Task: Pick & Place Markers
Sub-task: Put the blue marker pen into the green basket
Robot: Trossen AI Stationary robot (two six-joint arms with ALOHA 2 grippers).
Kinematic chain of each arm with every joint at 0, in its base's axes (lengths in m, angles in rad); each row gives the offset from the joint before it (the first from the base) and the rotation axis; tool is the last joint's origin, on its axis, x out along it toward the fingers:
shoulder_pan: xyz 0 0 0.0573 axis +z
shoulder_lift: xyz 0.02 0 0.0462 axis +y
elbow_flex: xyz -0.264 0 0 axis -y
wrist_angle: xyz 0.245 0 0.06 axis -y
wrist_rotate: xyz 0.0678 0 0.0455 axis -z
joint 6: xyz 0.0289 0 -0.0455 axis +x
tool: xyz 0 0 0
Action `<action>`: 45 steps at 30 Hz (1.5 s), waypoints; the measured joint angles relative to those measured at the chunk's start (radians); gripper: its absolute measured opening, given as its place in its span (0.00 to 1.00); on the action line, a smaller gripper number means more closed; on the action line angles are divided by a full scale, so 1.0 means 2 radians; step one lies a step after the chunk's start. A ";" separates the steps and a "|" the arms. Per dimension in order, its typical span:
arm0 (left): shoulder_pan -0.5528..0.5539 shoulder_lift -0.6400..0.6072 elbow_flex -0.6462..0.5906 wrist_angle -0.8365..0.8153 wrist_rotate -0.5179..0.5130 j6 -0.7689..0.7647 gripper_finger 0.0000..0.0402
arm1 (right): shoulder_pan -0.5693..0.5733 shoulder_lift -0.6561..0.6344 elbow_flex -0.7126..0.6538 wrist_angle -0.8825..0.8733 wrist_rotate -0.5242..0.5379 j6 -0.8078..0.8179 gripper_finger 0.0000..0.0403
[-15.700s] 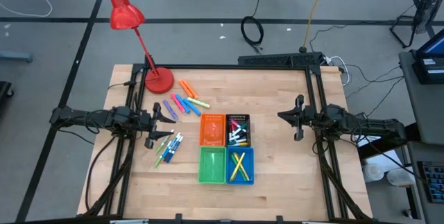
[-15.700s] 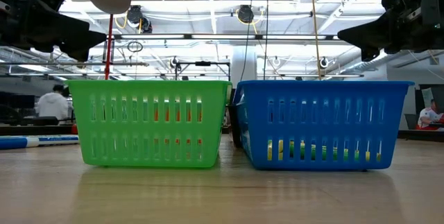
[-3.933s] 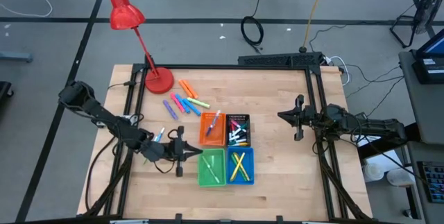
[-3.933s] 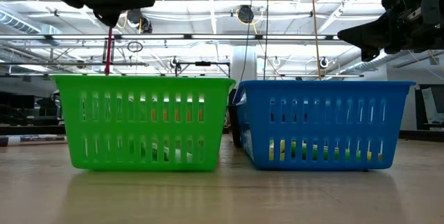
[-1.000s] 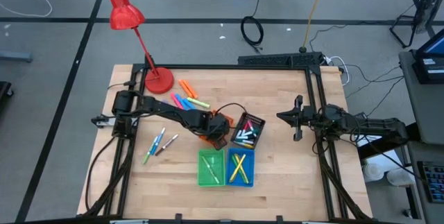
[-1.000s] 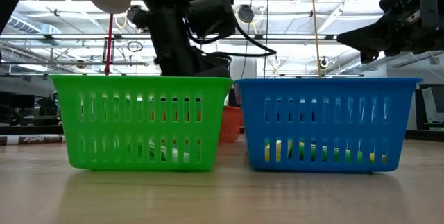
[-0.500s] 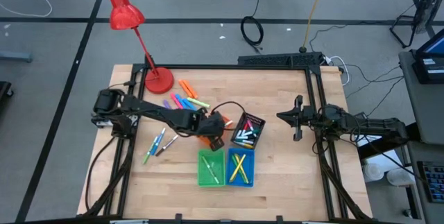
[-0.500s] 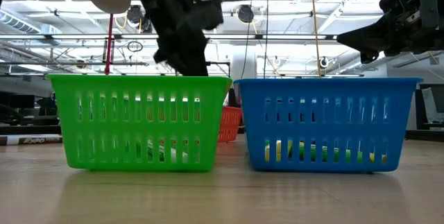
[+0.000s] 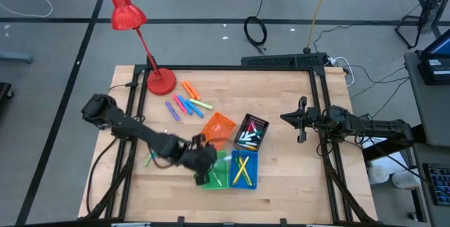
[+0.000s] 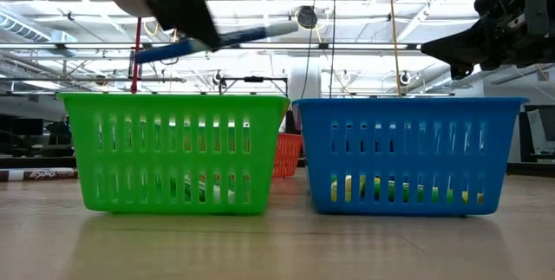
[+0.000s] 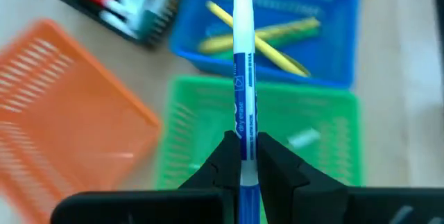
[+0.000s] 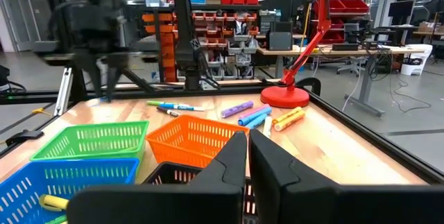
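My left gripper (image 9: 204, 158) is shut on a white-and-blue marker (image 11: 243, 64) and hovers over the left edge of the green bin (image 9: 219, 176). In the low view the marker (image 10: 217, 41) sits high above that bin's rim. Several markers (image 9: 186, 102) lie flat on the wood near the lamp base. More lie inside the blue bin (image 9: 243, 180) and the black bin (image 9: 251, 119). The orange bin (image 9: 219, 127) sits skewed. My right gripper (image 9: 301, 120) waits shut at the table's right side. My left gripper pinches the marker's barrel near its middle between its two fingers. The marker lies across the fingers and sticks out on both sides of their tips. The fingers slant downward from the table's left. The marker is lifted clear, above the green bin.
A red desk lamp (image 9: 140, 37) stands at the table's far left corner, its base (image 9: 161, 81) on the wood. The four bins cluster mid-table. Bare wood lies between the bins and my right gripper, and along the near edge.
My left gripper has pulled back from the orange bin toward the table's near edge and sunk a little, rolling its wrist, with the white-and-blue marker shut between its fingers. It now hangs over the green bin's left edge.
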 joint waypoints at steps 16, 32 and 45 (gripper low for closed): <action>-0.010 0.049 0.000 0.040 0.017 -0.232 0.15 | 0.000 0.000 0.000 0.000 0.000 0.000 0.02; -0.011 0.049 0.000 0.039 0.027 -0.219 0.16 | 0.000 0.000 0.000 0.000 0.000 0.000 0.02; -0.019 0.049 -0.006 0.011 0.024 -0.241 0.17 | 0.000 0.000 0.000 0.000 0.000 0.000 0.02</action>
